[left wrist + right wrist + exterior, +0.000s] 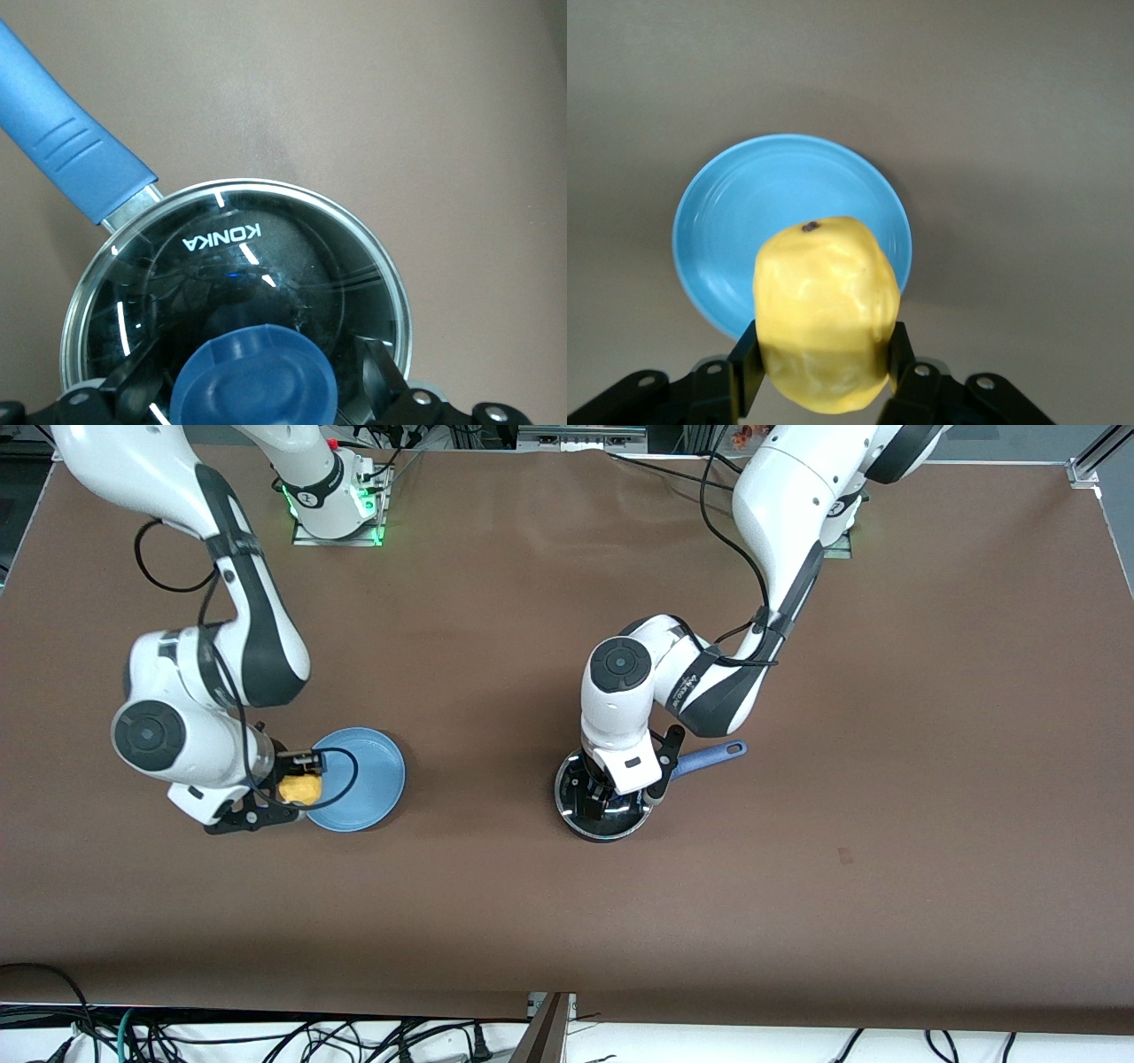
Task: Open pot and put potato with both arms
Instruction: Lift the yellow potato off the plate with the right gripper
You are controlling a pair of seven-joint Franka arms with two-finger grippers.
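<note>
Wrist views settled it: right gripper (pixel 822 376) pinched the potato (pixel 826 314) above the plate (pixel 726 212); left gripper (pixel 255 376) sat open around the lid's knob (pixel 255 382), low center frame, pot (pixel 230 266) closed.

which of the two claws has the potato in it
The right claw, up over the edge of the blue plate, is shut on the potato. The left claw is down at the pot lid's blue knob instead, fingers either side of it.

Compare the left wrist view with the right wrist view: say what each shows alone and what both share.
Only the left wrist view shows the pot with its glass lid on, the left gripper open around the blue knob. Only the right wrist view shows the potato gripped by the right gripper above the blue plate. Both show the brown table.
</note>
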